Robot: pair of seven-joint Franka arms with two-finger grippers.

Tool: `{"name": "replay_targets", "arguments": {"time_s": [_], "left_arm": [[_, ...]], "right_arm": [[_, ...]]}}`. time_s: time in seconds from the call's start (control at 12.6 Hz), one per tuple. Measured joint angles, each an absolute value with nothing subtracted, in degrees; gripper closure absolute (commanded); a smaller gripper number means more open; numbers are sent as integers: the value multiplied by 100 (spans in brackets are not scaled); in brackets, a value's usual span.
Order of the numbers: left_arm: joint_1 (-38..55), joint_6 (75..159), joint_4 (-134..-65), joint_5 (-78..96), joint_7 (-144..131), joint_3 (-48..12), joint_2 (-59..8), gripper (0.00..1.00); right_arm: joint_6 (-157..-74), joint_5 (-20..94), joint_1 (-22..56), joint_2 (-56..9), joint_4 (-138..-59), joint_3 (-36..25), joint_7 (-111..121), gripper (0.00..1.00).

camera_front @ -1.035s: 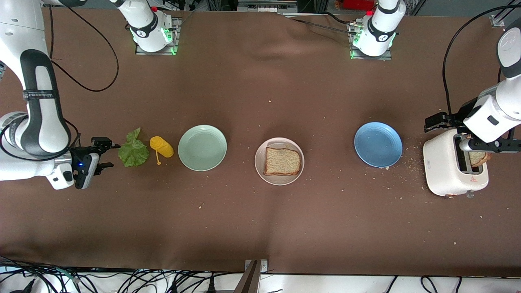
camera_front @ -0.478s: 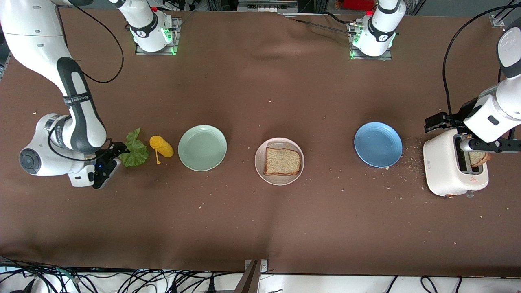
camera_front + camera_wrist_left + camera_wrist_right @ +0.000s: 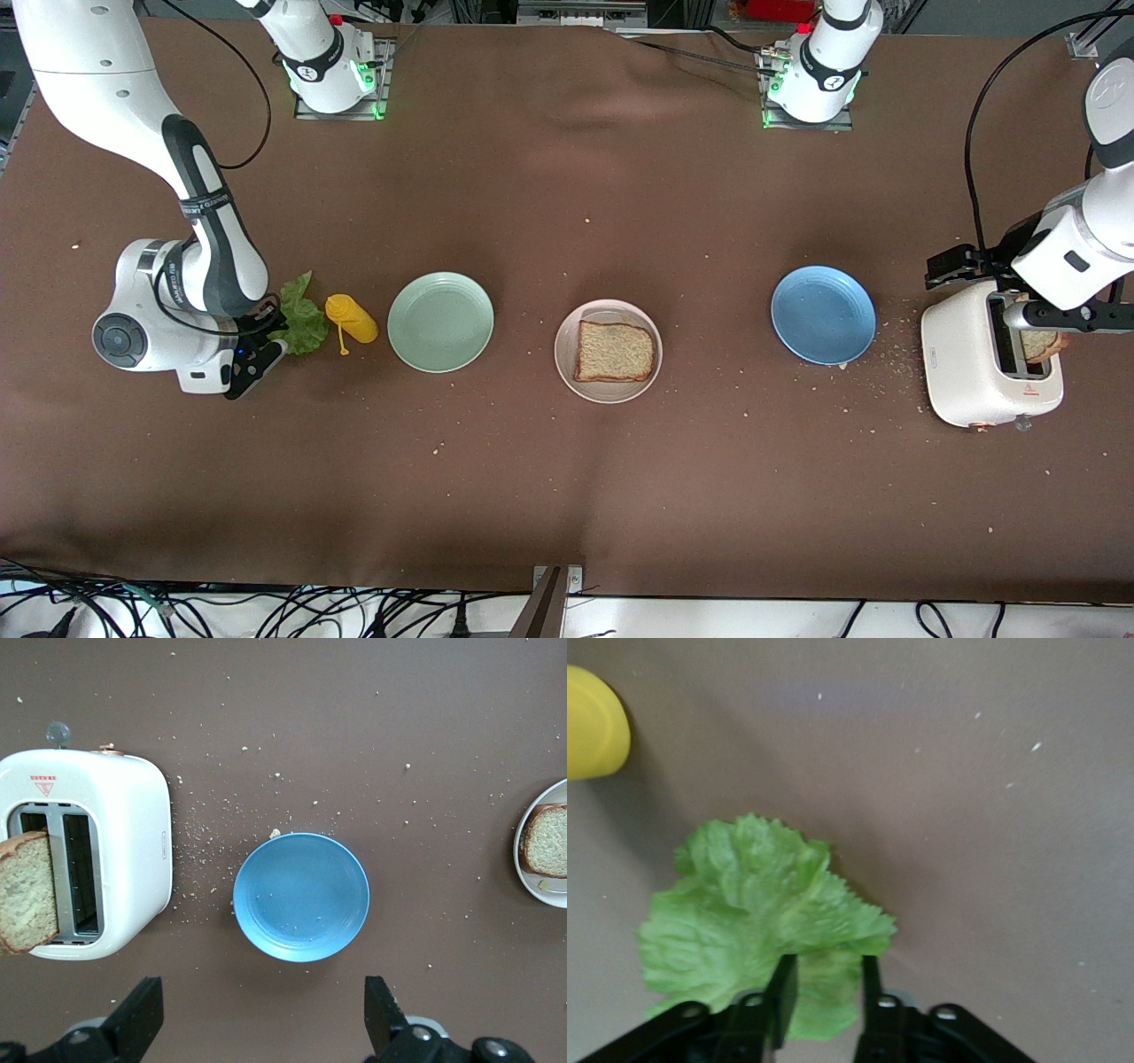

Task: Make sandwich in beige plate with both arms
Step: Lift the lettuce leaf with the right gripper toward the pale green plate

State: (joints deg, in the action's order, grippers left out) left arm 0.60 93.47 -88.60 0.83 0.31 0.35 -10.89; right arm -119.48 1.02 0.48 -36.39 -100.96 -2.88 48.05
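The beige plate (image 3: 567, 368) sits mid-table with one bread slice (image 3: 616, 352) lying on it. A second slice (image 3: 1038, 341) stands in the white toaster (image 3: 961, 368) at the left arm's end. The green lettuce leaf (image 3: 303, 319) lies on the cloth at the right arm's end. My right gripper (image 3: 270, 341) is down at the leaf's edge; in the right wrist view the lettuce (image 3: 744, 895) fills the narrow gap of the gripper (image 3: 827, 992). My left gripper (image 3: 952, 266) hangs open by the toaster. Nothing lies between the spread fingers of the left gripper (image 3: 261, 1028).
A yellow bottle (image 3: 352, 319) lies beside the lettuce, with a mint-green plate (image 3: 440, 321) next to it. A blue plate (image 3: 822, 315) sits between the beige plate and the toaster. Crumbs are scattered around the toaster and blue plate.
My right arm swung in toward the lettuce, its gripper came down onto the leaf's edge and its fingers narrowed around it. The left arm has not moved.
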Motion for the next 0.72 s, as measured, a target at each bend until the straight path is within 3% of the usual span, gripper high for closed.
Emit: {"name": "replay_targets", "arguments": {"time_s": [0.72], "left_arm": [[60, 9347, -8860, 83, 28, 35, -1089, 0]], "right_arm": [[-11835, 9, 123, -3604, -10145, -310, 4769, 100]]}}
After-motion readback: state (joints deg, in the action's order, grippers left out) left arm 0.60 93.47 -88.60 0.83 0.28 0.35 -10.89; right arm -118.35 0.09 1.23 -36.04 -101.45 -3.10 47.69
